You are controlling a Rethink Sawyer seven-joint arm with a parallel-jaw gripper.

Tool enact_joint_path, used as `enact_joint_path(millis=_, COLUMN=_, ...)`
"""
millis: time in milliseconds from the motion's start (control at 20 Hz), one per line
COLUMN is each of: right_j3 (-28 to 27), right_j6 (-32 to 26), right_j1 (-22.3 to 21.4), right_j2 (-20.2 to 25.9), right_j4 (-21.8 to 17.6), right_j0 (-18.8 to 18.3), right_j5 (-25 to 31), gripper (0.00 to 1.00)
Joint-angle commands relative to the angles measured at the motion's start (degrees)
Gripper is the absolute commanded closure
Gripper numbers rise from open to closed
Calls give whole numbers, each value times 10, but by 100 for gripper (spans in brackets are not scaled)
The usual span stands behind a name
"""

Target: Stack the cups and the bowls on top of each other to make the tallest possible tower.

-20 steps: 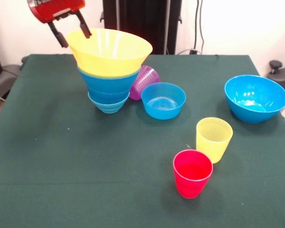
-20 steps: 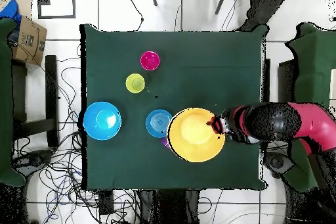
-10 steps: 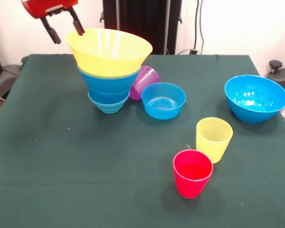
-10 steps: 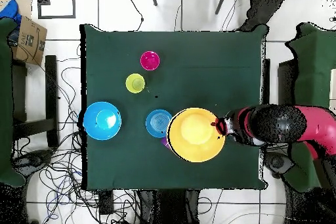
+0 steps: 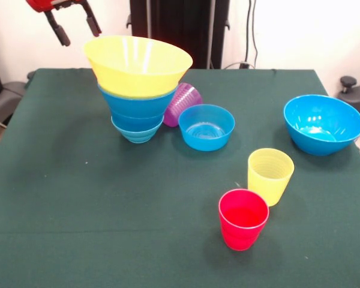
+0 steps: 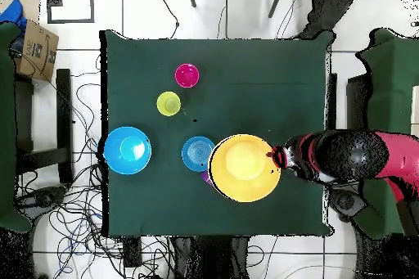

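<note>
Higher than a second ago, the hand (image 5: 74,27) hangs wide apart and empty above the tower (image 5: 138,84) (yellow bowl (image 5: 138,63) topmost), which stands on the surface (image 5: 108,210).

end effector (image 5: 73,27): risen from the yellow bowl's (image 5: 138,62) rim, now clear above it (fingers apart, touching nothing)
arm (image 6: 360,157): drawn back outward from the tower's (image 5: 137,90) side
</note>
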Motion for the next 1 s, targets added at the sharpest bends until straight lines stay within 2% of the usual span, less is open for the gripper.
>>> enact_joint_path(millis=50, right_j3=27, right_j6=88, right_j1=-44, right_j2=-49, right_j4=11, right_j0=57, right_j5=-39, gripper=0)
enact_joint_path(millis=250, right_j3=22, right_j6=131, right_j1=-90, right_j2=-68, right_j4=28, right_j0=91, right_j5=-33, gripper=0)
enact_joint_path(millis=400, right_j3=9, right_j6=160, right_j1=-135, right_j2=-83, right_j4=44, right_j0=115, right_j5=-9, gripper=0)
enact_joint_path(millis=500, right_j3=3, right_j6=170, right_j1=-147, right_j2=-92, right_j4=48, right_j0=125, right_j5=-2, gripper=0)
enact_joint_path(millis=700, right_j3=-5, right_j6=220, right_j1=-151, right_j2=-126, right_j4=47, right_j0=160, right_j5=-21, gripper=0)
enact_joint_path(millis=1000, right_j3=-2, right_j6=347, right_j1=-129, right_j2=-194, right_j4=17, right_j0=244, right_j5=-93, gripper=0)
